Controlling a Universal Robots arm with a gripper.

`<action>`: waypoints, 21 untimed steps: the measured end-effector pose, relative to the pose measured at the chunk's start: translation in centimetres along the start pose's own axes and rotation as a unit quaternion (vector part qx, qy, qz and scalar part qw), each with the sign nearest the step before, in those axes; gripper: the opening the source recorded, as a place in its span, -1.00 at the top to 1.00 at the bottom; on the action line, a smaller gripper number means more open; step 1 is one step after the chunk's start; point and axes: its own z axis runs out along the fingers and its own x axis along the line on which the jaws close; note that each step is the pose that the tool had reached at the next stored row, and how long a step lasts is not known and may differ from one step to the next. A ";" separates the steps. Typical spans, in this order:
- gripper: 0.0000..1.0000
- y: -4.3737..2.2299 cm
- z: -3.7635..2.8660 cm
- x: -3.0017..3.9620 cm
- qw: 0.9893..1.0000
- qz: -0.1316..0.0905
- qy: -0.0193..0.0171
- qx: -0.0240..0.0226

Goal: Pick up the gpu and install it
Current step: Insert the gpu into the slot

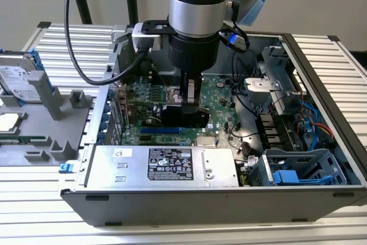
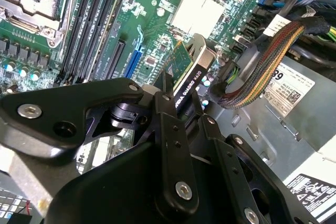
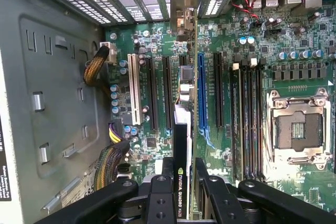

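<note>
Arm [image 1: 194,4] descends vertically from the top centre of the exterior view, wrist pointing straight down. Gripper [image 1: 191,100] sits at frame centre, fingers [image 1: 191,91] closed edge-on upon the gpu [image 1: 184,116]. In both wrist views, black fingers [image 3: 163,195] flank the card at lower centre.

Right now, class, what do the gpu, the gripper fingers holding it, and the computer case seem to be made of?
The gpu: green circuit board, probably fibreglass laminate, with a matte black plastic-looking face.
The gripper fingers: black matte metal, likely anodised, with shiny screw heads; they clamp the card.
The case: grey sheet metal, dull finish, with folded edges and punched slots.
</note>
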 end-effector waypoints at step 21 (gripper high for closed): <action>1.00 0.04 0.98 -0.25 1.000 -0.003 0.000 0.000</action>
